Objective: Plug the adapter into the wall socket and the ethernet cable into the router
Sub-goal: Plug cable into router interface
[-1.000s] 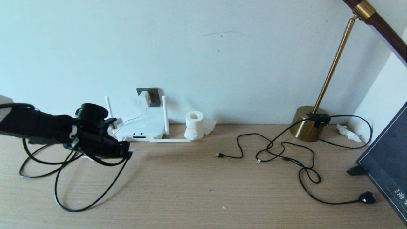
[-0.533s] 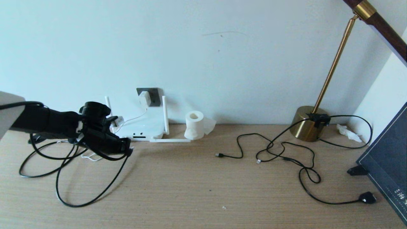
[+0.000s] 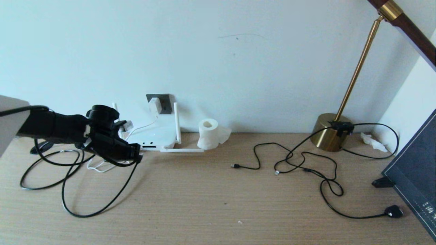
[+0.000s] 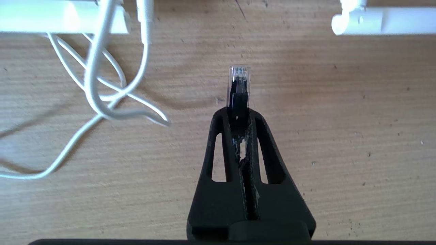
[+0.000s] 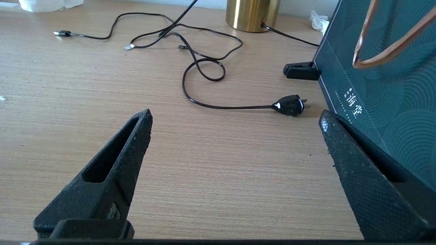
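The desk point(image 3: 218, 197) under me is pale wood with a fine grain running across it, set against a plain white wall point(image 3: 218, 51). Low on that wall sits the wall socket point(image 3: 164, 103), and the adapter point(image 3: 154, 105) is plugged into it, its thin white cord point(image 4: 98, 85) trailing down and looping on the wood. Right below, against the wall, lies the router point(image 3: 153, 136), with a toilet-paper roll point(image 3: 207, 137) just beside it.

My left tool point(image 3: 136, 157) hangs over the desk near the router's front, pinched tight on the ethernet cable point(image 3: 85, 211), whose clear-tipped plug point(image 4: 239, 85) sticks out past the fingertips; the rest of the cable loops over the desk.

On the right stand a brass lamp point(image 3: 332, 136) and a dark panel point(image 3: 415, 177), with thin black cords point(image 3: 299, 163) sprawled between. My right tool point(image 5: 235, 132) is spread wide above the desk there, holding nothing.
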Available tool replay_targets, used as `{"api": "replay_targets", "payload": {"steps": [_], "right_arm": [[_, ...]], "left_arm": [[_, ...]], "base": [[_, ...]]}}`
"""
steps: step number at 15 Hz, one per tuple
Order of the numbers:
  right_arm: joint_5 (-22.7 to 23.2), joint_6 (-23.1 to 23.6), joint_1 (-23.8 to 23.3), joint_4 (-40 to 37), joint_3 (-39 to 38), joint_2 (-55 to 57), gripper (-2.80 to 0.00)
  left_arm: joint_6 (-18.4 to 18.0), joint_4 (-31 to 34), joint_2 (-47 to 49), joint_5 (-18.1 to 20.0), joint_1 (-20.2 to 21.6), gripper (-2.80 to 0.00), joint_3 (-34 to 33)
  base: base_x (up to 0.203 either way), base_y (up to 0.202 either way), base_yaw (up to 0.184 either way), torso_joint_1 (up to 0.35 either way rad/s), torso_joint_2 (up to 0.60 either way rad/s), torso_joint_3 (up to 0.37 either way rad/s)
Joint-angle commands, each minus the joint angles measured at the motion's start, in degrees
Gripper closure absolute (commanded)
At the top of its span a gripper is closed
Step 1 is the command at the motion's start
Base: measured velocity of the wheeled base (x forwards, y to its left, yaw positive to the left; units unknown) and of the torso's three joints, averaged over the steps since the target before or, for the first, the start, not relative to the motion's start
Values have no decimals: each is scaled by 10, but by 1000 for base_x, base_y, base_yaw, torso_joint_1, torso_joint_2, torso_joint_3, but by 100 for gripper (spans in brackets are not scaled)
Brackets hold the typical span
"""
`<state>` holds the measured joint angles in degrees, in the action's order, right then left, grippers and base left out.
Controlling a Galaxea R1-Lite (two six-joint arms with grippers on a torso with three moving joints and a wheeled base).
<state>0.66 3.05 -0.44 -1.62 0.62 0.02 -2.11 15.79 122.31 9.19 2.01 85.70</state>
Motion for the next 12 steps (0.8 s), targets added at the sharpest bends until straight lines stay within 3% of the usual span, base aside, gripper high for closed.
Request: {"api": "replay_targets", "payload": {"steps": [1,12], "right_arm": [[0,0,0,0,0,1,-280],[0,0,0,0,0,0,-280]], "left_arm": [[0,2,5,0,0,0,7],[0,2,16,0,4,0,24]], "base": [[0,0,0,0,0,0],[0,0,0,0,0,0]]}}
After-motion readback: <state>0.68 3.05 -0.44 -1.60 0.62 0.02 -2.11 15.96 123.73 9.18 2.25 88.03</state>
